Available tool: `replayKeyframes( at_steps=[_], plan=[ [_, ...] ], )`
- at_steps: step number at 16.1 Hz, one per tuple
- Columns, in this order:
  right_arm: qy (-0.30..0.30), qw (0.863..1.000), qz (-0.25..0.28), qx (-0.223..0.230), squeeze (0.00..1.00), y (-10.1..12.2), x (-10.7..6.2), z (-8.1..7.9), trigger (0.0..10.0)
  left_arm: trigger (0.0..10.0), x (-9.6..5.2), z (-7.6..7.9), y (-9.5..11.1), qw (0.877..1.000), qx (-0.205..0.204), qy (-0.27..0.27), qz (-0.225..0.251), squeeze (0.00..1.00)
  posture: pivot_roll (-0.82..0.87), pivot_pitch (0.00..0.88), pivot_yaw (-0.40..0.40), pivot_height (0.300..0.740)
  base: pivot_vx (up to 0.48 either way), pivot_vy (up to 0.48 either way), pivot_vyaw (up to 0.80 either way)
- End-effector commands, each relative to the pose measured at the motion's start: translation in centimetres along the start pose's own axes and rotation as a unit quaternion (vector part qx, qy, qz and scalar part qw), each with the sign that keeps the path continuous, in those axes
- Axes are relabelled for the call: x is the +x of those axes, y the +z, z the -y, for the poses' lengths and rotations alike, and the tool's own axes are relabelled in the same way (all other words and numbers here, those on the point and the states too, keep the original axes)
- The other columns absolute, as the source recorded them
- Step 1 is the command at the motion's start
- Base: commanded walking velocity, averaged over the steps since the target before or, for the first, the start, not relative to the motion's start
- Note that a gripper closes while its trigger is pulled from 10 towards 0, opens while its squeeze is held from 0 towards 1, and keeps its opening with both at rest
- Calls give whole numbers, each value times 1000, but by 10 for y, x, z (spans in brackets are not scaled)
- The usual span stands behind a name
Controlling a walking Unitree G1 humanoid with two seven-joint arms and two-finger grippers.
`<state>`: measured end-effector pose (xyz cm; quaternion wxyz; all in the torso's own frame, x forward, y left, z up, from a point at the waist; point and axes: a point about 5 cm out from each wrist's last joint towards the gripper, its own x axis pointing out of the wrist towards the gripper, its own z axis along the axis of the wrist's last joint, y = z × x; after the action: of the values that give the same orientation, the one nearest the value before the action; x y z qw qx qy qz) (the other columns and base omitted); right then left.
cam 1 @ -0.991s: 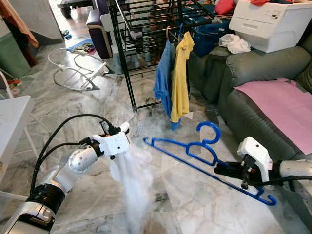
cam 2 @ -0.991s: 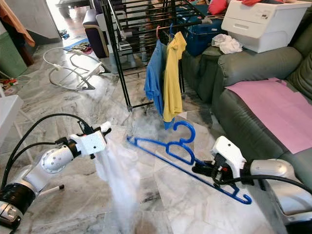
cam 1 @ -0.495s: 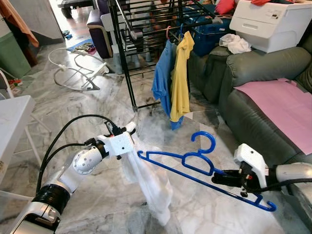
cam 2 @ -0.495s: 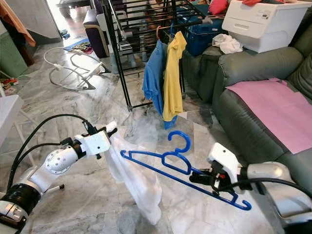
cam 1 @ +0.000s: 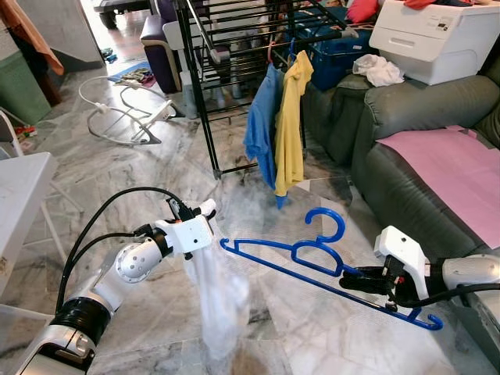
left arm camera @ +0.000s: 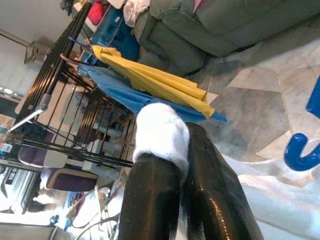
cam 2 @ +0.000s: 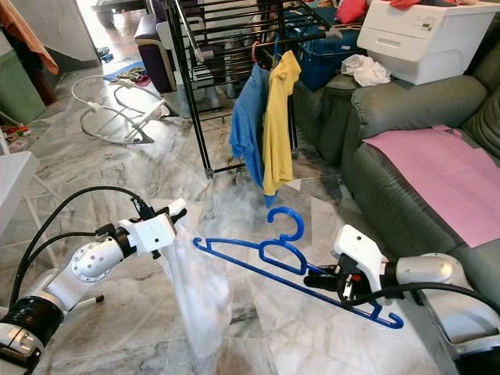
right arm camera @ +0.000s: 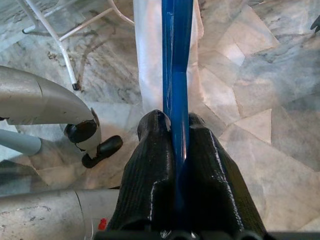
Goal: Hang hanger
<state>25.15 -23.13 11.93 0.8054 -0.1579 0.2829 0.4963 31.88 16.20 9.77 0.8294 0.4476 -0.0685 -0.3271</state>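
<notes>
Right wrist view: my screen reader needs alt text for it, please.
Right gripper shut on a blue hanger, its bar running away over marble floor. White cloth hangs behind it, beside the silver left arm.

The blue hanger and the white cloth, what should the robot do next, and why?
Probably slide the blue hanger's free end into the white cloth. The right gripper clamps the hanger, the left gripper pinches the dangling cloth, and the hanger tip sits just beside it.

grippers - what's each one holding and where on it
Right gripper: blue hanger, by its upper sloping arm. Left gripper: white cloth, by its top edge.
</notes>
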Motion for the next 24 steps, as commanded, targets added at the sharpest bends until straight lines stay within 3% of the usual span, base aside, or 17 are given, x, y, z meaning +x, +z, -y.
replayKeyframes(
  at_steps=[1,12,18,20,21,24],
  plan=[
    [0,1000,6,-13,0,5,1,1,10000,10000,-3,-5,1,1000,11,2,8,0,-145,0,92,740,0,0,0],
    [4,1000,3,-17,0,2,10,0,10000,10000,-14,14,22,997,-3,-14,77,0,-137,0,87,740,0,0,0],
    [3,1000,1,7,0,-8,24,-3,10000,10000,-7,-3,70,984,-13,31,175,0,-125,0,77,740,0,0,0],
    [-31,999,-2,28,0,-16,29,3,10000,10000,-7,-6,82,979,-24,41,196,0,-124,0,76,740,0,0,0],
    [-89,995,1,55,0,-20,32,16,10000,10000,-7,-7,86,978,-35,46,201,0,-120,0,71,740,0,0,0],
    [-186,977,6,105,0,-25,27,39,10000,10000,-10,-3,77,981,-41,49,183,0,-118,0,67,740,0,0,0]
  ],
)
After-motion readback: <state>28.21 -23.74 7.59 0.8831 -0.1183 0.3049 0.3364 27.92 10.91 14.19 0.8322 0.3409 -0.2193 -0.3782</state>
